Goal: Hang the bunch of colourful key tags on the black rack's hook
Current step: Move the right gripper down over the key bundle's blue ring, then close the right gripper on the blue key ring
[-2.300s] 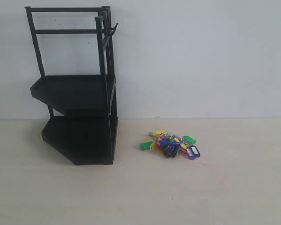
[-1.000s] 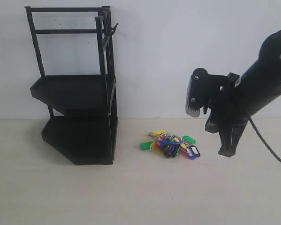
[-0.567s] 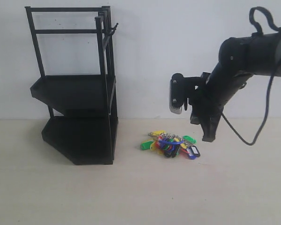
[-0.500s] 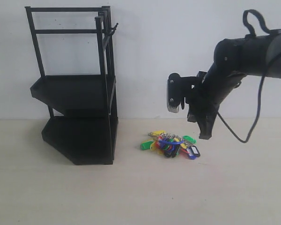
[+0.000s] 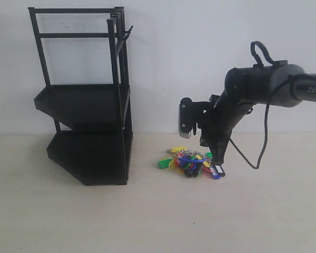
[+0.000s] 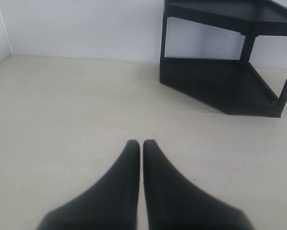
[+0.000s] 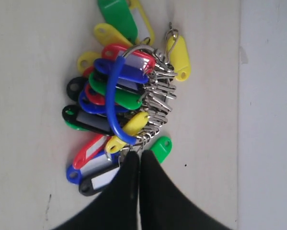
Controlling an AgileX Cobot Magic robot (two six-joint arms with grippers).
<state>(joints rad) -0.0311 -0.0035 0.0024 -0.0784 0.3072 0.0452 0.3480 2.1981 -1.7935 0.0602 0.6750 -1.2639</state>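
Lowered and shifted left since earlier: right gripper [image 5: 219,161], arm angled steeply down, jaws pressed together, empty, tips at edge of colourful plastic key tag bunch [image 5: 191,161] lying on pale table [image 5: 147,221] near tall black metal rack [image 5: 89,105]; left gripper [image 6: 141,143] likewise closed, empty

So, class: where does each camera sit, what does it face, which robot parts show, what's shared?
Exterior: off the arms, facing the wall; shows black rack, key tag bunch, right arm.
Left wrist: on left arm, past shut left pincer toward rack.
Right wrist: looks down past shut right pincer onto bunch.
Shared: bunch, exterior and right wrist.
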